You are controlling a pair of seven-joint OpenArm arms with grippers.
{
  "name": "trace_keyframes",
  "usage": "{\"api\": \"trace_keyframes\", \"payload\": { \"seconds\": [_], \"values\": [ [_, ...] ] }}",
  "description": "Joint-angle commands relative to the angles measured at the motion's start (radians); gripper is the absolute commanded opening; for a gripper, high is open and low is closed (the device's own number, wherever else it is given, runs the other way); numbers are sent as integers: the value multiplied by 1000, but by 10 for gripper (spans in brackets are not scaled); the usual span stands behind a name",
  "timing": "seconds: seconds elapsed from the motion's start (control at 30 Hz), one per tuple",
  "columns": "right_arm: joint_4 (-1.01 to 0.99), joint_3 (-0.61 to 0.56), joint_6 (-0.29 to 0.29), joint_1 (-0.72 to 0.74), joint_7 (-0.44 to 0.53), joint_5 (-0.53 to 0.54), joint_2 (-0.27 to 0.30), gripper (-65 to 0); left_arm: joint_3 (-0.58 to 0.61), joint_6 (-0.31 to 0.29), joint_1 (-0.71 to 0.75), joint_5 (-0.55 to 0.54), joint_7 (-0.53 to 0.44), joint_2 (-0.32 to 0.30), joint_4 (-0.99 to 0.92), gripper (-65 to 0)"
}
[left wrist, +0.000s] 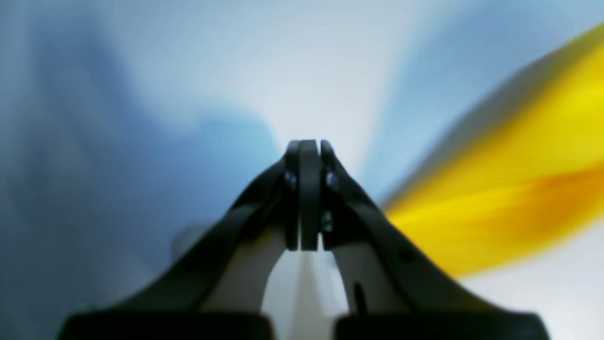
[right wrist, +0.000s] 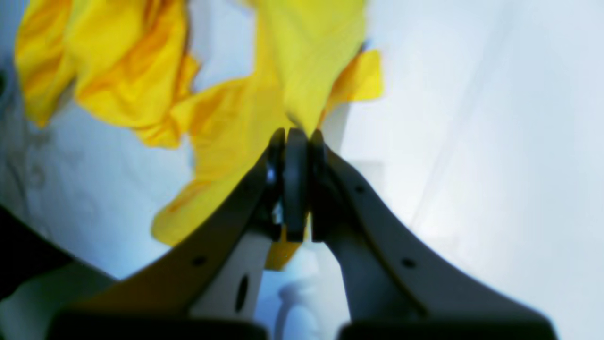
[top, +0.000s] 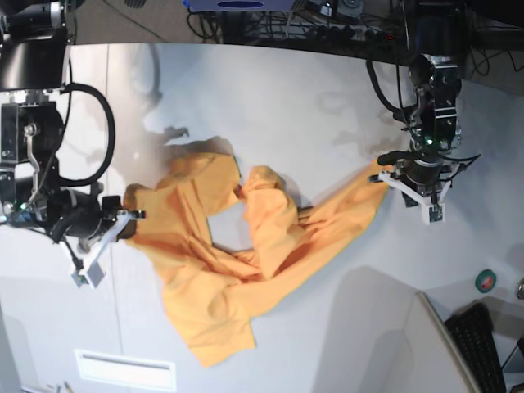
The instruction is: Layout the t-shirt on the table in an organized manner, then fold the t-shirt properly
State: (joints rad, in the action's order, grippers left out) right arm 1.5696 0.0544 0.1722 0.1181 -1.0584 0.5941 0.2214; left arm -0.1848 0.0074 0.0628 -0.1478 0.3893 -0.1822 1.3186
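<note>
Smooth pale-grey tabletop [top: 270,98], far half bare; crumpled orange-yellow cloth t-shirt [top: 237,262] mid-surface (my right end effector pinching it, the left [top: 383,178] shut beside it).

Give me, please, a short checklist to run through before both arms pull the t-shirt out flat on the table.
1. Right gripper shut on the t-shirt: ok, cloth runs into the closed jaws.
2. Left gripper shut: ok.
3. Left gripper actually holding cloth: not ok; none shows between the jaws, the cloth lies beside them.
4. T-shirt flat: not ok, bunched and twisted in the middle.
5. T-shirt fully on the table: ok.
6. Sleeves and collar located: cannot tell.
</note>
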Motion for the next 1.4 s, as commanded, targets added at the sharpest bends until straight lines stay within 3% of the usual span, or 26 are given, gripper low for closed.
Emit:
{"api": "trace_keyframes", "payload": {
  "seconds": [0.0,0.17,0.27,0.4,0.53,0.6,0.63,0.8,1.0,1.13,1.23,1.27,1.37],
  "values": [
    [16,2,0,18,14,19,11,-650,-2,-2,21,0,-5,8,92,-650],
    [15,2,0,22,11,19,11,-650,0,-2,125,0,87,103,384,-650],
    [15,2,-1,22,14,19,11,-650,63,-2,130,7,124,151,410,-650],
    [15,3,-1,22,14,19,11,-650,229,3,125,9,135,152,359,-650],
    [15,3,-1,22,14,19,11,-650,336,3,125,-2,133,152,312,-214],
    [15,3,-1,22,14,19,11,-650,347,3,125,-2,130,155,284,-59],
    [15,3,-1,22,14,19,11,-650,347,3,124,-3,127,165,269,-26],
    [15,3,-1,22,14,19,11,-650,356,3,84,-2,4,217,124,-76],
    [15,3,-1,21,14,19,16,-650,353,3,-39,-2,-3,275,-72,-161],
    [13,3,-1,21,16,19,34,-650,348,3,-100,-2,-3,280,-135,-360],
    [12,38,0,19,16,19,46,-650,347,3,-133,6,1,275,-179,-602],
    [2,51,0,19,16,19,46,-650,347,3,-136,6,1,272,-185,-650],
    [-48,95,2,21,16,19,52,-650,347,3,-126,-2,3,224,-156,-650]
  ]
}}
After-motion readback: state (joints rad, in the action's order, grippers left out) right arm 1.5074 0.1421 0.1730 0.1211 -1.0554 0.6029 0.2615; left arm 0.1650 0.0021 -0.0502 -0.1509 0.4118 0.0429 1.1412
